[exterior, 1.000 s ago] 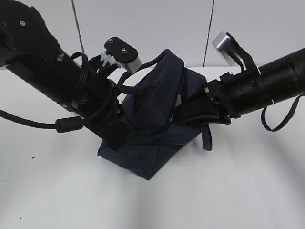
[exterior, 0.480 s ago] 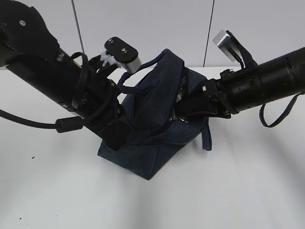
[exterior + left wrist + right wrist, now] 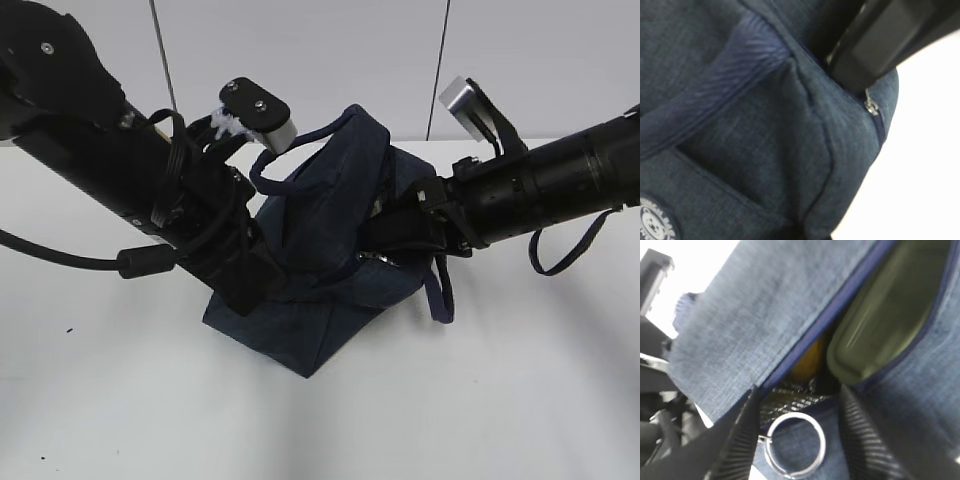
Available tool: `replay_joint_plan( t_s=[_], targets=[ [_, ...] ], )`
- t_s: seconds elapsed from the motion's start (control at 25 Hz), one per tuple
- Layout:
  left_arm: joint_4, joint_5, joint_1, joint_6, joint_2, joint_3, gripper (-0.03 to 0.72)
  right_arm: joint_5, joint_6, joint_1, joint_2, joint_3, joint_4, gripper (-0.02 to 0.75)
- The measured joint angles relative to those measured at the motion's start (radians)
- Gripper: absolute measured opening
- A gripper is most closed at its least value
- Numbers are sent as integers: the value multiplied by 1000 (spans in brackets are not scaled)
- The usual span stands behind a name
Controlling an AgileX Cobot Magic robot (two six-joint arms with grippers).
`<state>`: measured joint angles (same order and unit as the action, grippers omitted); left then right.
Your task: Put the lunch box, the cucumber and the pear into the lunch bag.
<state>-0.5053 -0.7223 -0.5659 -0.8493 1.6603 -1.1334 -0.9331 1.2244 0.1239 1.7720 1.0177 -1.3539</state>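
Navy lunch bag [image 3: 320,250] held lunch box [image 3: 885,315] and pear [image 3: 807,362]; right tool [image 3: 795,432] stood wide around zip ring [image 3: 795,444]; left tool shut on the bag's fabric. Zipping probably next.

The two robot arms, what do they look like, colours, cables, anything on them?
Both arms are matte black. The left arm is boxy, with visible screws, a thick black cable looping beneath and a white zip tie near its silver-edged wrist camera. The right arm is a round, textured tube with a thin dark cable loop and a silver-faced camera.
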Motion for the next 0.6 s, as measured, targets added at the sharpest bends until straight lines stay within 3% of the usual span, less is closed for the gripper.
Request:
replay_joint_plan(
  t_s=[0.36,0.6],
  targets=[
    [0,-2,0,0,0,0,6,-175,-4,-2,33,0,-10,405],
    [1,-2,0,0,0,0,6,-206,-14,-2,33,2,19,405]
  ],
)
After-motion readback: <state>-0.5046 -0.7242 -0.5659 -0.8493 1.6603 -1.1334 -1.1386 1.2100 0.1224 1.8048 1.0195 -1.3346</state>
